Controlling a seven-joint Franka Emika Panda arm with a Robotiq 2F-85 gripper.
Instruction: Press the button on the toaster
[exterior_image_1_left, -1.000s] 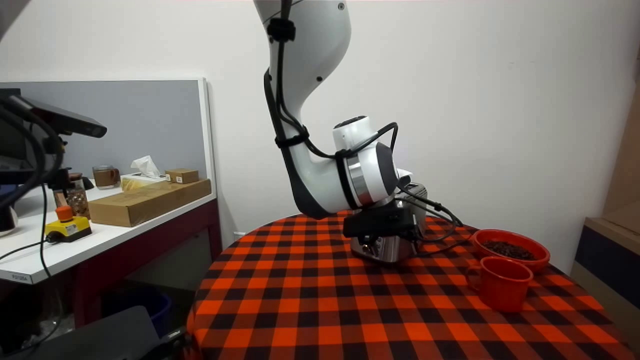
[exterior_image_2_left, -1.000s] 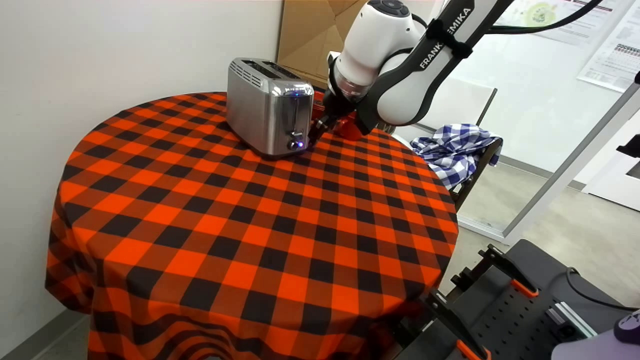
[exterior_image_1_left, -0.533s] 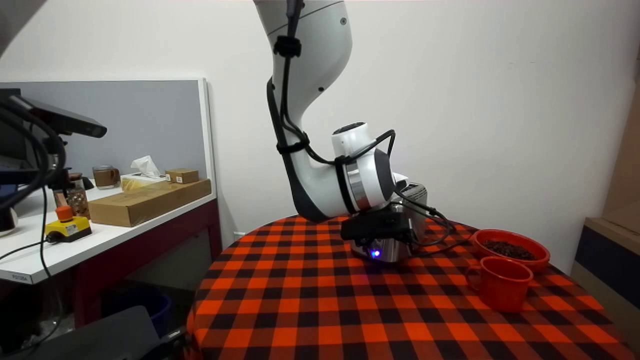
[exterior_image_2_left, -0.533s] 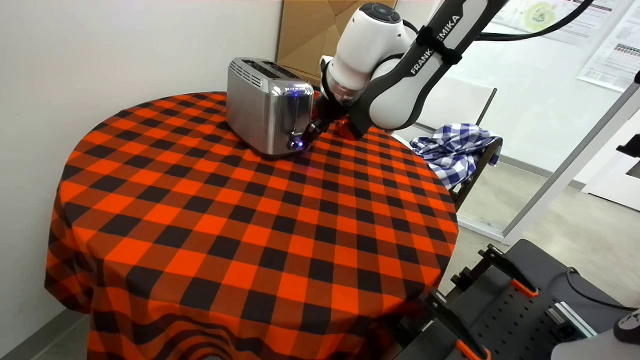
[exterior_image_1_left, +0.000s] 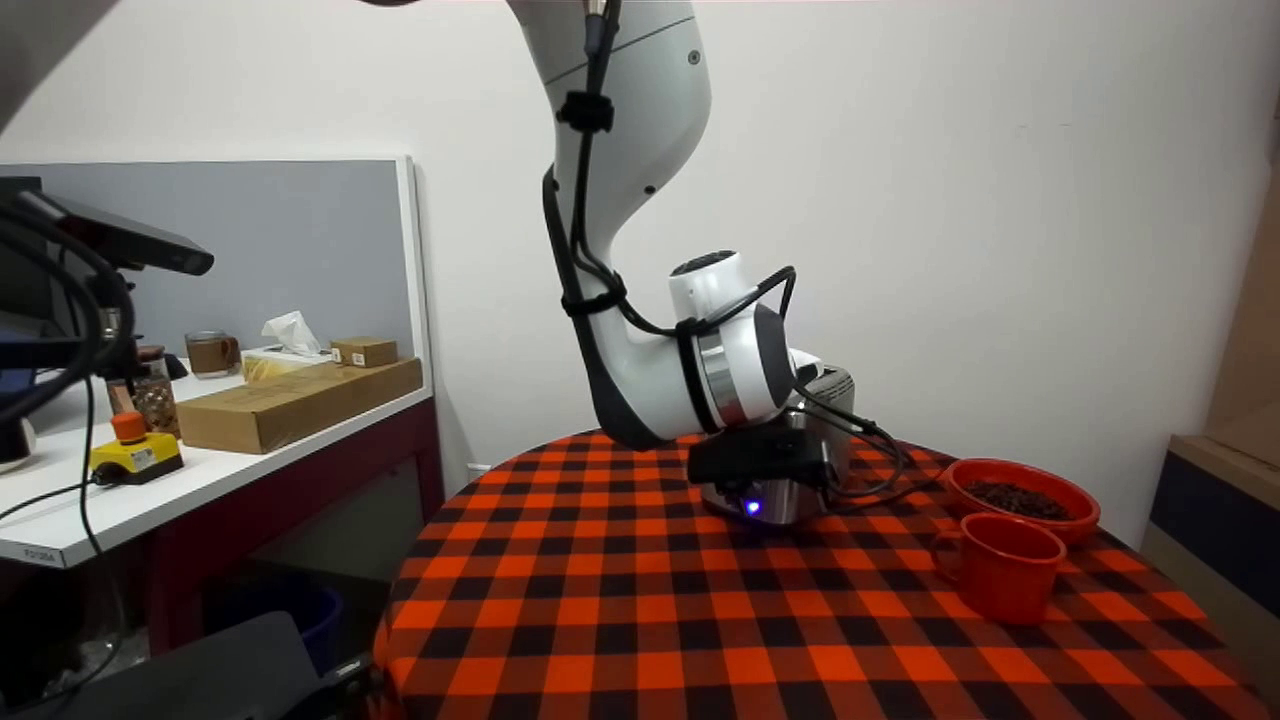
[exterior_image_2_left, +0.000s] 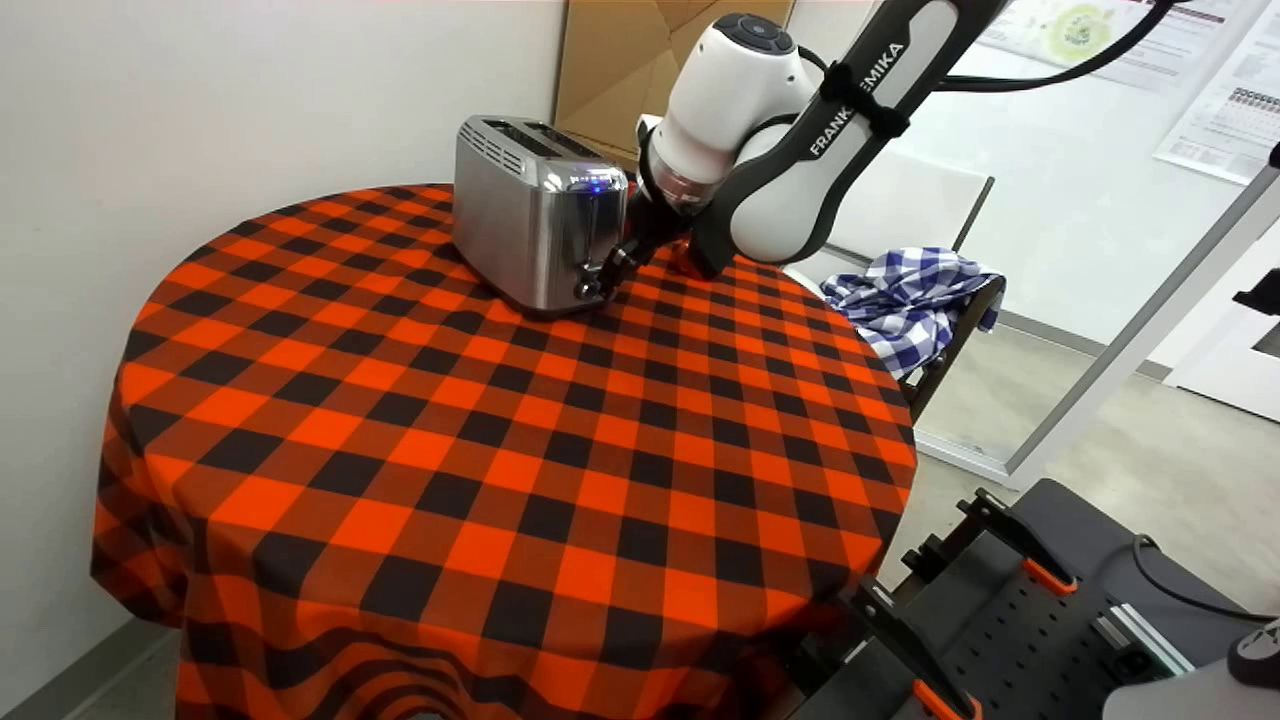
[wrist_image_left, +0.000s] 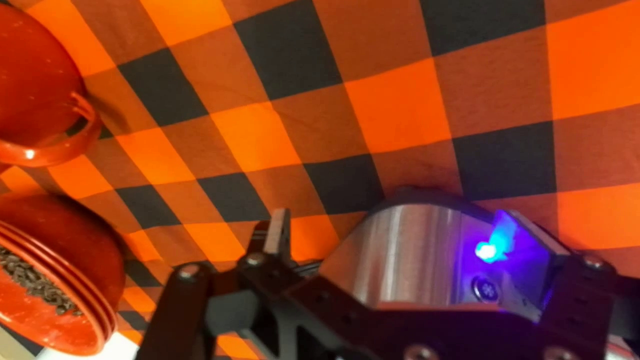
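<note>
The silver toaster (exterior_image_2_left: 505, 225) stands on the checked table, its dark control panel facing outward. It is partly behind the arm in an exterior view (exterior_image_1_left: 838, 395). In the wrist view the toaster's rounded metal corner (wrist_image_left: 410, 250) lies between the fingers. A bright blue light (wrist_image_left: 486, 251) and a round button with a snowflake mark (wrist_image_left: 485, 290) show on its panel. My gripper (wrist_image_left: 405, 232) is open and holds nothing. One finger is beside the lit panel; I cannot tell whether it touches. The gripper (exterior_image_2_left: 608, 278) is low by the panel's knob, hiding the light in one exterior view.
A red mug (exterior_image_1_left: 1005, 568) and a red bowl of dark beans (exterior_image_1_left: 1020, 495) stand near the toaster. They show at the left of the wrist view as mug (wrist_image_left: 35, 85) and bowl (wrist_image_left: 65, 240). A wall is behind the toaster. Cables hang from the wrist.
The gripper has moved lower and across the toaster's control panel. It now covers the blue light in one exterior view, while the light has become visible in another. The toaster has not moved.
</note>
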